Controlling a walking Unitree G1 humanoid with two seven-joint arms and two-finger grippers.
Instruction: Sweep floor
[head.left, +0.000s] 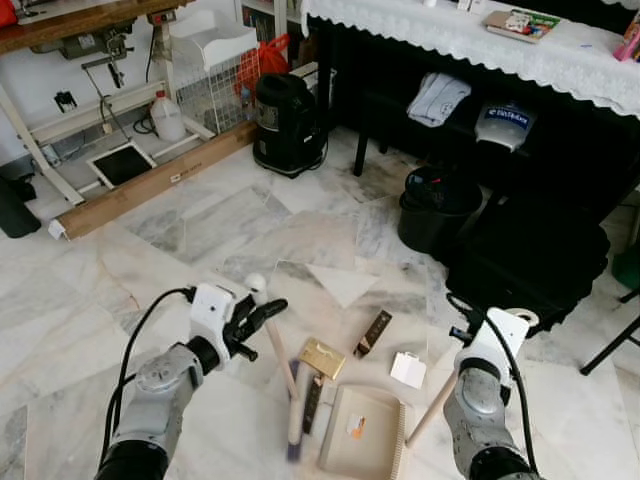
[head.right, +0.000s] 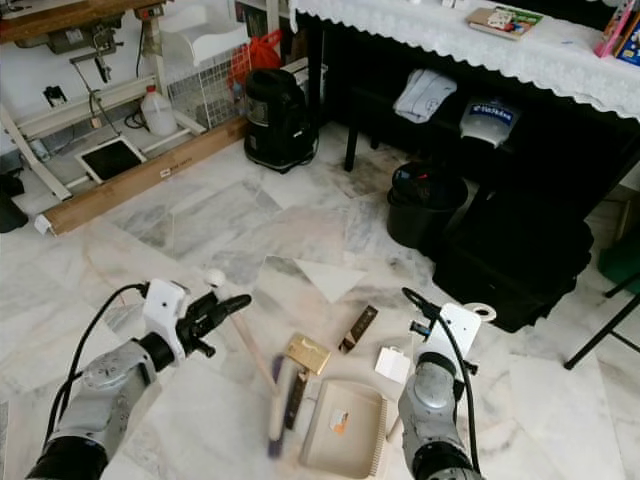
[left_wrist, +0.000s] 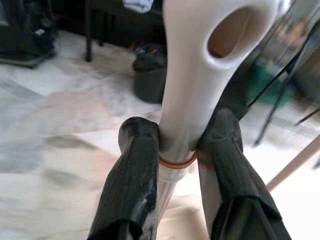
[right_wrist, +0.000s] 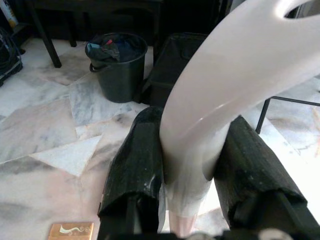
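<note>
Clamped tight in the left gripper (left_wrist: 177, 150): the broom (head.left: 297, 405), held by the white plastic top of its handle, one black finger (left_wrist: 131, 180) pressed on each side just above an orange ring. Handle pale with a rounded white cap and a hanging hole, running down and forward to a blurred brush end low on the marble floor (head.left: 200, 230), just beside the dustpan (head.left: 362, 432). Clamped likewise in the right gripper (right_wrist: 192, 175): the dustpan's own long handle (head.left: 432, 408), white and curved at the top, light wood lower down, slanting to the pan's right edge. Pan itself beige, rectangular, with a comb-toothed right side and a small orange-and-white scrap inside, lying flat between the two arms.

Scattered on the floor just ahead of the pan, four bits of litter: one gold box (head.left: 321, 358), one dark brown wrapper (head.left: 372, 334), one white card (head.left: 408, 370), one dark strip (head.left: 312, 403) under the gold box, near the broom.

Farther off: one black bucket (head.left: 437, 208) beside one black case (head.left: 530, 258) under the lace-covered table (head.left: 470, 35), one black vacuum (head.left: 288, 122), one wooden plank (head.left: 150, 185) by the wall.
</note>
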